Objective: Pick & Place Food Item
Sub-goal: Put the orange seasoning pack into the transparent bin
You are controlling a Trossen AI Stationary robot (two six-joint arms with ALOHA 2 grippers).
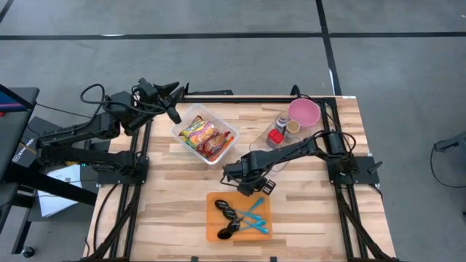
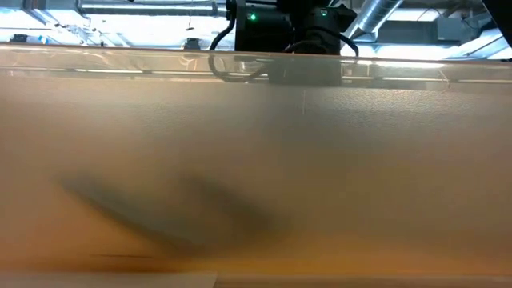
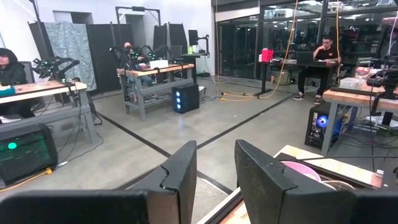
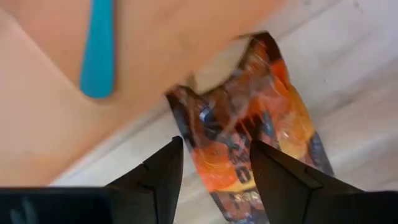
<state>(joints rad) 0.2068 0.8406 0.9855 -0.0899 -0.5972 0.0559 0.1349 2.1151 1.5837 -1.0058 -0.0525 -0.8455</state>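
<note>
The right gripper [image 1: 234,177] hangs low over the middle of the wooden table [image 1: 313,218], just on the far side of the orange tray [image 1: 212,218]; in the right wrist view its two dark fingers [image 4: 158,171] stand apart with a clear gap, straddling an orange and black snack packet [image 4: 258,130] that lies flat on the boards, one corner of it resting against the tray's edge; the fingers sit over the packet's near end, and whether they touch it I cannot tell; nothing is lifted.

On the tray lie black spoons with blue handles; one blue handle [image 4: 98,46] also shows in the right wrist view.

To the far left of the gripper sits a clear plastic container [image 1: 182,124] holding more colourful snack packets [image 1: 206,137]; to the far right stand a pink bowl [image 1: 304,111], a small red item [image 1: 275,136] and a small cup [image 1: 293,127].

The left gripper [image 1: 175,115] waits raised at the far left edge of the table, beside the container; its fingers [image 3: 180,171] are a narrow gap apart and hold nothing; beyond them the room shows benches and seated people.

The low view shows mostly a blurred orange surface.
</note>
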